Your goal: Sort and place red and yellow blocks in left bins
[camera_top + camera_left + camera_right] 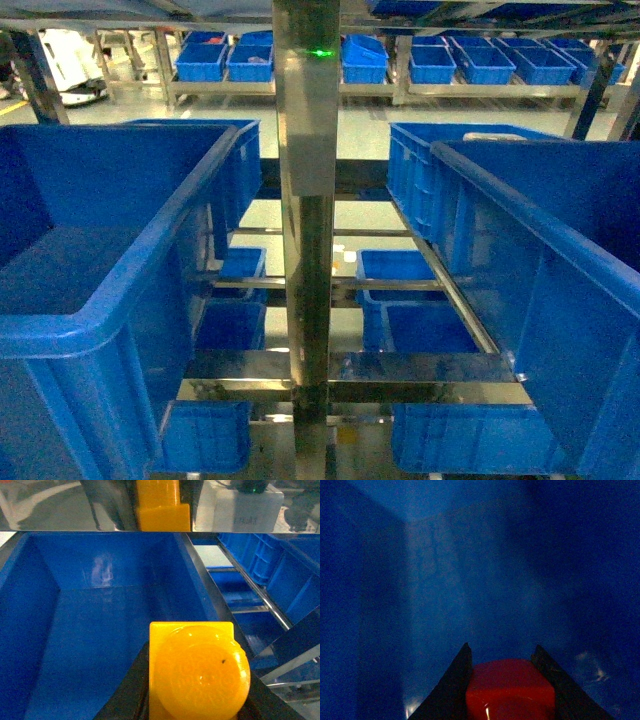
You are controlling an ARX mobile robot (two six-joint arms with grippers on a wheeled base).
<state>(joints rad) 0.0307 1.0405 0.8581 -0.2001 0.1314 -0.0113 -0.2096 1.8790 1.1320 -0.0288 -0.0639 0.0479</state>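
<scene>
Left gripper (pixel 195 700) grips yellow block (pixel 197 672), held above near right part of blue bin (pixel 75 630). Bin looks bare inside.

Right gripper (pixel 507 680) grips red block (pixel 510 687), low inside dark blue bin (pixel 470 580).

Both blocks not dropped yet.

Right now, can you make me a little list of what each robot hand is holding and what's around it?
left gripper: shut on the yellow block, held above a blue bin
left bin contents: nothing visible inside
right gripper: shut on a red block, down inside a blue bin wall
head view: big blue bins on both sides, metal post in the middle, neither gripper visible
</scene>
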